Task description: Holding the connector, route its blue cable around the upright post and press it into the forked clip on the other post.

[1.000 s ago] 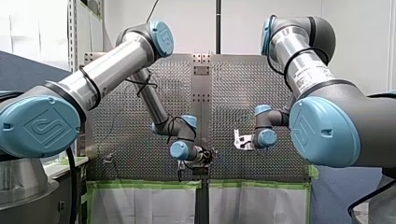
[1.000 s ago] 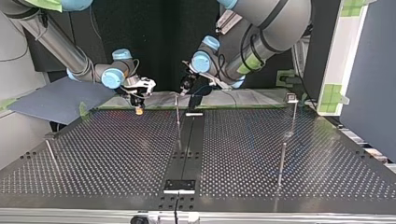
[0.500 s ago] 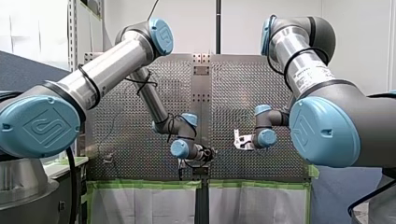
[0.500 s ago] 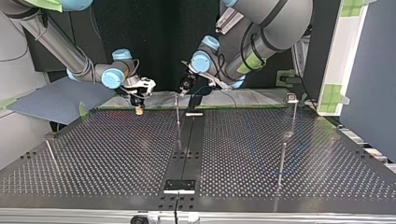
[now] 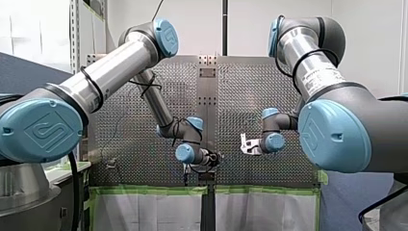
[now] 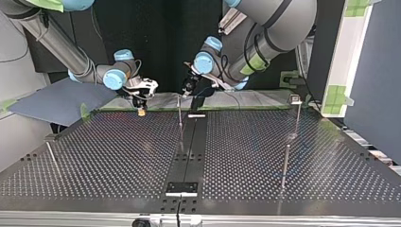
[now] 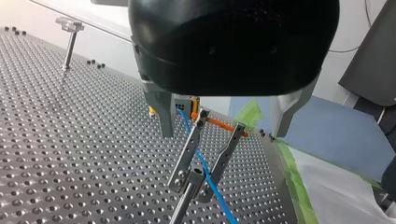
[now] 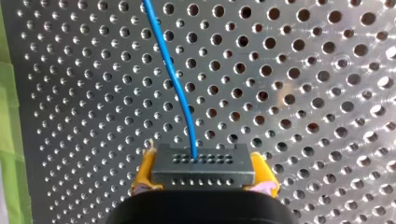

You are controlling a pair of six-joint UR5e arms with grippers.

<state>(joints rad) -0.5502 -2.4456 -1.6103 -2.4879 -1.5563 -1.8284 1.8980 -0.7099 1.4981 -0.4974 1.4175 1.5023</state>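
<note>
Though indistinct in top view, blue cable from connector in right tool's pinch; left tool spread.

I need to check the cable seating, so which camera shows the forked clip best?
The left wrist view: the forked clip is close, with the blue cable between its prongs. The top view shows it only as a tiny tip on a thin post; I cannot find it in the front or right wrist views.

— The cable ahead of the jaws was bright blue; the connector between them was dark grey, dotted with tiny holes.
— Yellow pads flanked it. Beyond was a silver table, hole-patterned throughout, with green tape alongside.
</note>
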